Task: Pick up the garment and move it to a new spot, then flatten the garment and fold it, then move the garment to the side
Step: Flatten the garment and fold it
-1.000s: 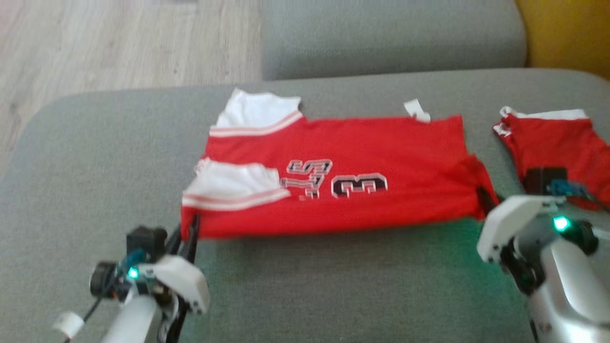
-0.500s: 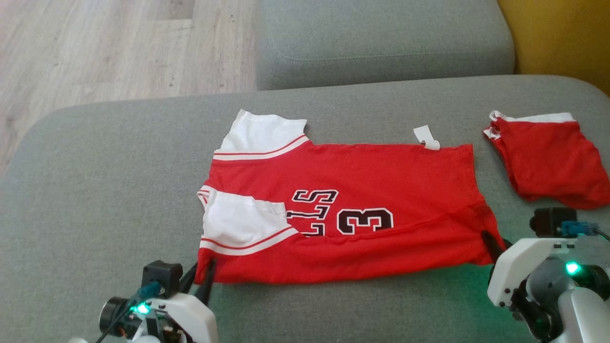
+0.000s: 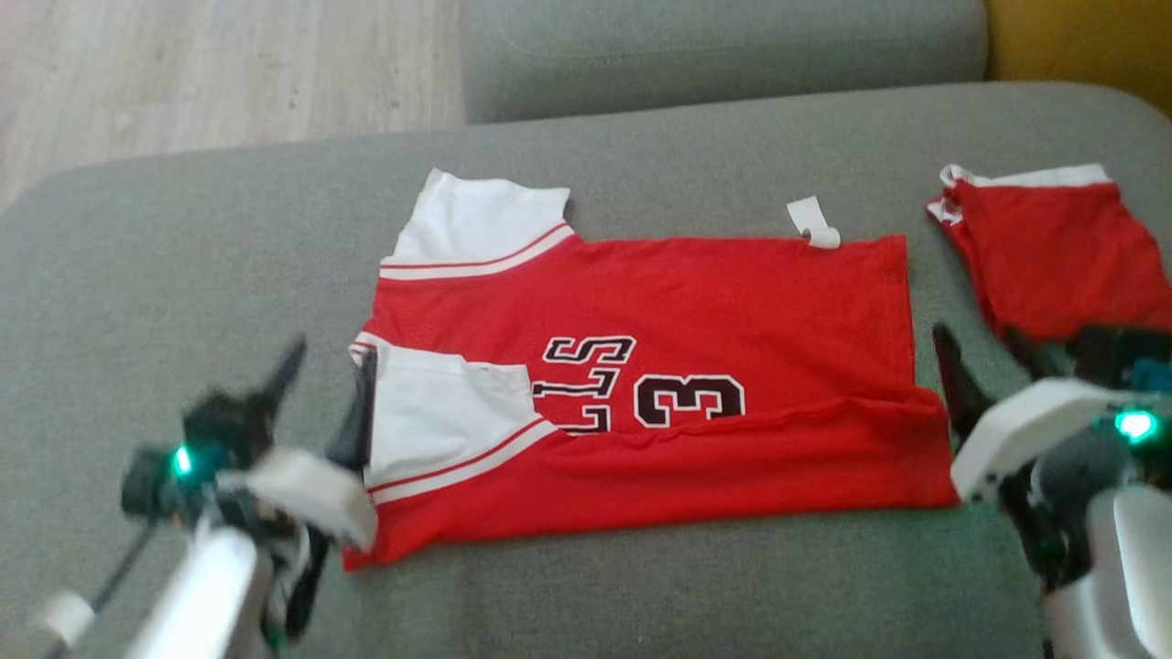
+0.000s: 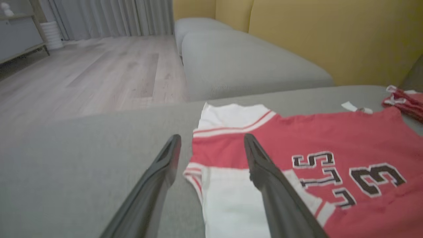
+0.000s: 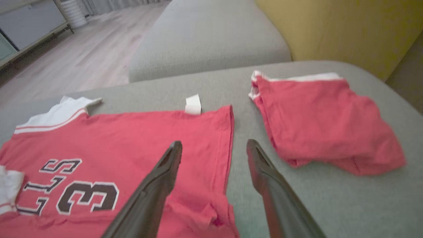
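Left tool [image 3: 334,352] and right tool [image 3: 975,337] opened wide, releasing jersey [image 3: 687,302].

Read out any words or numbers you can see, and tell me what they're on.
"3": on the red jersey, black with a white outline.
"LLS": beside it on the jersey; the rest is hidden under the white sleeve.
White tag: nothing readable.

On grey sofa cushion [image 3: 183,275]: red jersey [image 3: 714,302] lies flat at ctr, bottom edge folded up; smaller red garment [image 3: 1062,256] at 3 o'clock, not touching it.
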Controlling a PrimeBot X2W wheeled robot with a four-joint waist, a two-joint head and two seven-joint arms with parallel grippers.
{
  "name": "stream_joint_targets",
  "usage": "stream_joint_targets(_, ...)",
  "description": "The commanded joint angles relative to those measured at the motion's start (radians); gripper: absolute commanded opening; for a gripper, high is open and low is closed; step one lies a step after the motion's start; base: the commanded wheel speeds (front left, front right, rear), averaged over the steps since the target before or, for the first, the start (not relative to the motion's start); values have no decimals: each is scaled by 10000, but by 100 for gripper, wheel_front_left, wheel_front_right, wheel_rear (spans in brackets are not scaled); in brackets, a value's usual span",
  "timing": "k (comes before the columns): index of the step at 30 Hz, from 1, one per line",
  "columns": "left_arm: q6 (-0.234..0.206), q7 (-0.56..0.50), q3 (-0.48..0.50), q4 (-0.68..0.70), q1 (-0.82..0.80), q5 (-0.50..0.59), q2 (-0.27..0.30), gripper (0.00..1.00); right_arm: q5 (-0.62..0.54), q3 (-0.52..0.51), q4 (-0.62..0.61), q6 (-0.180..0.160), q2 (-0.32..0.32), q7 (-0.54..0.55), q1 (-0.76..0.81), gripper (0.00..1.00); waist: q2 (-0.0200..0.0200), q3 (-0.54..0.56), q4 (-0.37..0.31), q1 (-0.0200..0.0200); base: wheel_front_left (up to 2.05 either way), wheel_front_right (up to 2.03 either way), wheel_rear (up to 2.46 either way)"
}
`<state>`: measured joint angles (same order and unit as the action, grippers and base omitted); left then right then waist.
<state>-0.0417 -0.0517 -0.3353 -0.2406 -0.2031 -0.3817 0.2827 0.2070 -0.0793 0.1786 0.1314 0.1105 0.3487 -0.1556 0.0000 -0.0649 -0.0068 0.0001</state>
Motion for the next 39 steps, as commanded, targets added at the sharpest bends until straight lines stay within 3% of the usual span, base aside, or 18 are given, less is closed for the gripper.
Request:
stream_joint_targets(1,109,137,506,439,-1103,-75,337,100,-86,251,-421,-7,101,-291,-730,100,0,-317,-127,-1,0,0,0)
stream_joint_targets(7,1040,-606,426,-219,-3575,-149,871,100,-158,664,-255,-7,212,-775,-1978,100,0,-1450,-540,-1,0,0,0)
stream_joint_targets(13,1678,-2781,-134,-2238,-6428,-891,1757,100,-159,1146,-87,-7,269,-1177,-3483,100,0,-2931,-1252,-1,0,0,0)
stream_joint_targets(21,1720,-3875,-1449,-3698,-8084,-2028,2499,100,-32,1434,111,-7,176,-1612,-4301,100,0,-3844,-1856,-1,0,0,0)
stream_joint_targets(30,1722,-3935,-1781,-5040,-8990,-2600,2624,100,349,1494,126,-7,-86,-1705,-4506,100,0,-4318,-2193,-1,0,0,0)
stream_joint_targets(39,1723,-4195,-2557,-5543,-9388,-3242,2692,100,193,1510,120,-7,-80,-1752,-4632,100,0,-4526,-2289,-1,0,0,0)
